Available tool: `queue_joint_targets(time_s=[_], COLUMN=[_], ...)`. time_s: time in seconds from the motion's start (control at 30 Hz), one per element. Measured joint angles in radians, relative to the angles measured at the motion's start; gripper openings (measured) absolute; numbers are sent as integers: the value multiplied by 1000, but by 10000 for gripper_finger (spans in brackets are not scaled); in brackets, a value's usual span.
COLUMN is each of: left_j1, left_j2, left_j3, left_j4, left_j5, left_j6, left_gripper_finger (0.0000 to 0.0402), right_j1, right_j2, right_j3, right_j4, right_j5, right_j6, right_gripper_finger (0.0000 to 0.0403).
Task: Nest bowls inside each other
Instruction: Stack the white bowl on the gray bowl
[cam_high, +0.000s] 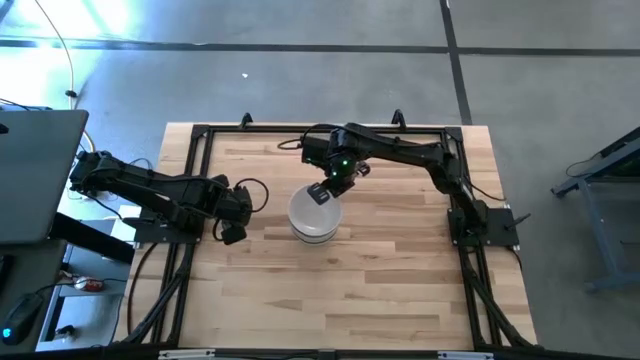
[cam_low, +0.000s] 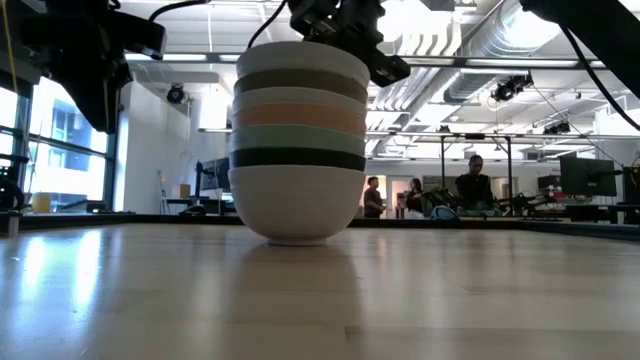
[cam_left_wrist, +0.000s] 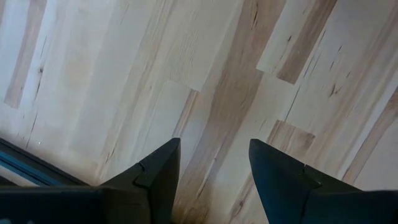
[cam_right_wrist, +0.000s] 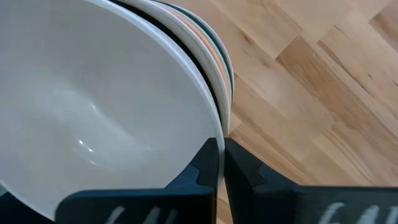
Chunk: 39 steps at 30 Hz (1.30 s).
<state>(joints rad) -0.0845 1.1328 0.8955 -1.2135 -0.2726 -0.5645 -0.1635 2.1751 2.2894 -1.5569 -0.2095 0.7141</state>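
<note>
Bowls (cam_low: 298, 140) stand nested in one stack at the middle of my desk (cam_low: 320, 300)
Right pincer (cam_right_wrist: 221, 155) grips the top white bowl's (cam_right_wrist: 93, 118) rim, nearly closed; left pincer (cam_left_wrist: 214, 165) hovers apart, fingers open, holding nothing

One stack of bowls (cam_low: 298, 140) stands on the counter (cam_high: 380, 280), and the low view shows seven nested rims in it: three white, one olive-grey, one peach-orange, one pale mint green and one black. Two arms reach over the counter, each with one gripper. Three people (cam_low: 415, 197) show in the room behind.
</note>
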Motion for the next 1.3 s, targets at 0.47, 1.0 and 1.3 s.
queue_joint_targets(time_s=[0.47, 1.0, 1.3], left_j1=[0, 0, 0], left_j2=[0, 0, 0], left_j3=[0, 0, 0], left_j4=[9, 8, 8], left_j5=[0, 8, 8], left_j6=[-6, -8, -8], left_gripper_finger=[181, 181, 181], right_j1=[0, 0, 0], right_j2=[0, 0, 0], right_j3=[0, 0, -1], right_j4=[-15, -14, -14], right_j5=[16, 18, 13], right_j6=[-16, -16, -16], right_gripper_finger=[0, 0, 6])
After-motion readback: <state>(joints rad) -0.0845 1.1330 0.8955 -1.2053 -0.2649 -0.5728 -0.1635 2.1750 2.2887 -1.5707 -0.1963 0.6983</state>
